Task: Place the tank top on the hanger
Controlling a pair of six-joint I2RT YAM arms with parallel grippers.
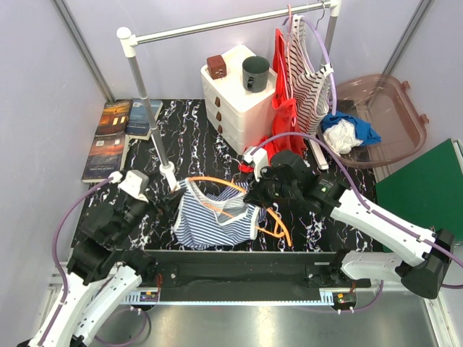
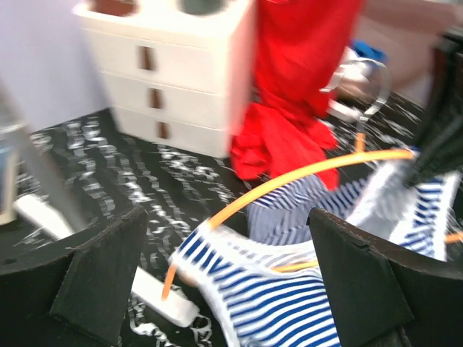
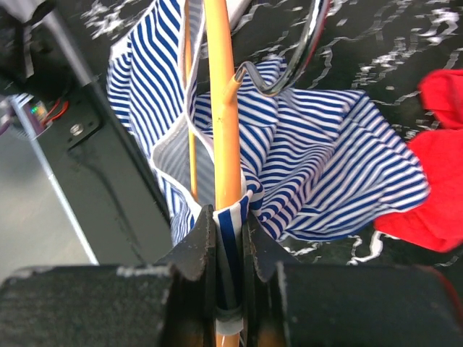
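While the right tool [image 3: 230, 217] clamps the thin orange plastic hanger [image 3: 221, 108], the blue-striped cloth tank top [image 3: 325, 159] sits right ahead of the open left tool [image 2: 228, 253].

White drawer unit [image 1: 235, 101] at 12 o'clock, dark mug [image 1: 255, 73] on top, books [image 1: 116, 134] at 10 o'clock, red garment [image 1: 283, 108] hanging at 1 o'clock, green board [image 1: 427, 188] at 3 o'clock

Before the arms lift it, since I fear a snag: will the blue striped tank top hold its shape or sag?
Probably floppy: the tank top lies crumpled in folds. Likely light, being thin cloth draped over the slim hanger.
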